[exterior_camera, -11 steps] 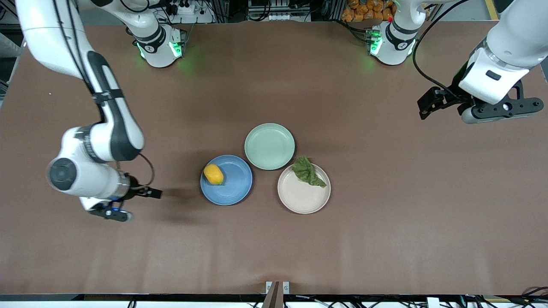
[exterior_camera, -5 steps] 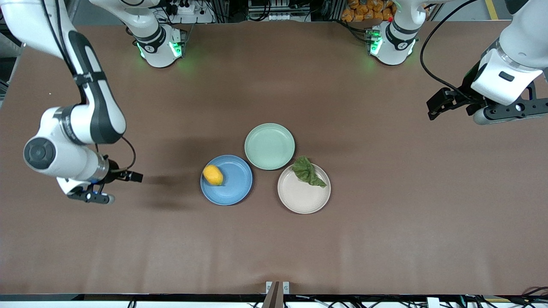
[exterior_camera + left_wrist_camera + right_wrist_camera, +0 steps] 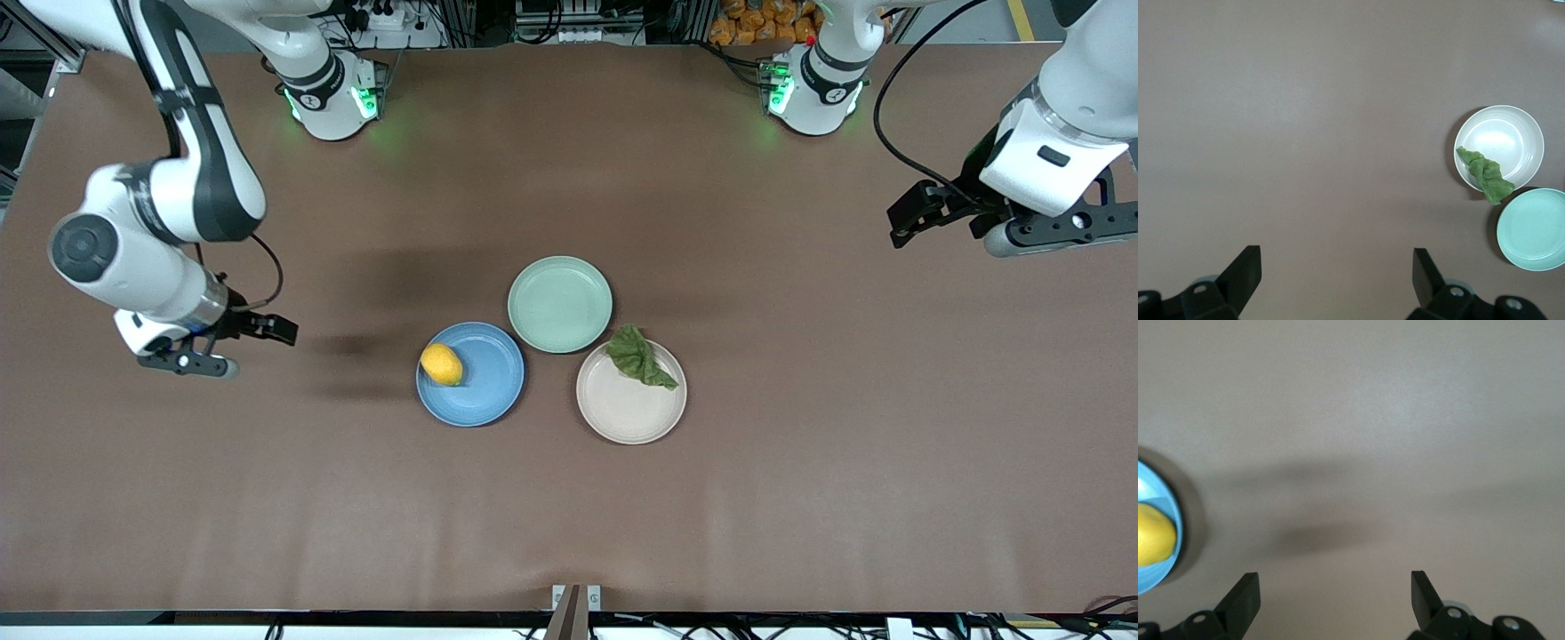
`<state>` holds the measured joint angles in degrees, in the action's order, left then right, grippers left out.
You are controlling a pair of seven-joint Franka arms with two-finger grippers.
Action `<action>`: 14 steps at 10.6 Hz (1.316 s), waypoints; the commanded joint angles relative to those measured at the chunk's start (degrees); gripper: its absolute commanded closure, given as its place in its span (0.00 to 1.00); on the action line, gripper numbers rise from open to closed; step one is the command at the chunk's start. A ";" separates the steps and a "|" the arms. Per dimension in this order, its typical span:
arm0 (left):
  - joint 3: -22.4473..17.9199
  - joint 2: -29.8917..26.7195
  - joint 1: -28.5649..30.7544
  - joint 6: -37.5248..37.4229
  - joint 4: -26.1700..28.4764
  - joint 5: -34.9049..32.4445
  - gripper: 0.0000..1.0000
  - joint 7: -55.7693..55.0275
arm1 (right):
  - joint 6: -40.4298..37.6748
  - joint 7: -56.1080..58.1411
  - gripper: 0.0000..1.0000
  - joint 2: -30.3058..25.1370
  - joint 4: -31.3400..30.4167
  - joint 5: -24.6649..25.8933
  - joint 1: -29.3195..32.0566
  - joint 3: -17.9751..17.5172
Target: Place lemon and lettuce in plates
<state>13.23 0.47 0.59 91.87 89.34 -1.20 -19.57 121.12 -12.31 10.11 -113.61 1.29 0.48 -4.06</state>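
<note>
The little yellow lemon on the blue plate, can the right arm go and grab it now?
Probably yes. The small oval yellow lemon sits uncovered on the round blue plate, and only bare brown table lies between it and the right tool, which is open and empty.

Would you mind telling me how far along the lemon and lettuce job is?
It looks finished: the lemon sits in the blue plate and the lettuce lies on the beige plate's rim. Nothing is in hand; the left end effector and right end effector are open over bare table. Nothing appears left.
</note>
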 commanded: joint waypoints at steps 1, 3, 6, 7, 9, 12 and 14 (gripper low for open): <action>-0.57 -1.08 -0.06 -0.03 0.48 -0.21 0.00 1.46 | -7.71 0.27 0.00 -4.48 3.02 0.81 0.58 -0.42; -2.06 -0.99 -0.24 -0.03 -0.22 -0.21 0.00 2.68 | -15.43 1.31 0.00 -5.46 10.90 0.73 0.84 -0.42; -2.06 -0.90 0.03 -0.03 -0.22 -0.04 0.00 6.91 | -28.19 3.25 0.00 -5.80 22.26 0.02 0.93 -0.68; -2.15 -0.90 0.20 0.23 -0.22 -0.04 0.00 7.09 | -30.22 3.34 0.00 -6.59 24.46 0.11 0.93 -1.38; -2.94 -0.90 0.20 0.85 -0.13 -0.04 0.00 7.35 | -33.31 3.69 0.00 -6.95 27.99 -0.15 0.84 -1.74; -2.77 -0.82 0.02 0.76 -0.22 -0.04 0.00 7.26 | -34.19 3.96 0.00 -9.06 28.35 -4.28 1.02 -1.39; -2.68 -0.64 0.20 0.76 -0.22 -0.12 0.00 7.35 | -34.11 4.04 0.00 -9.59 28.00 -3.85 1.19 -1.21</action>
<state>10.53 0.26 0.56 92.38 89.00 -1.19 -13.68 87.62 -9.31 1.54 -85.17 -1.80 0.66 -5.07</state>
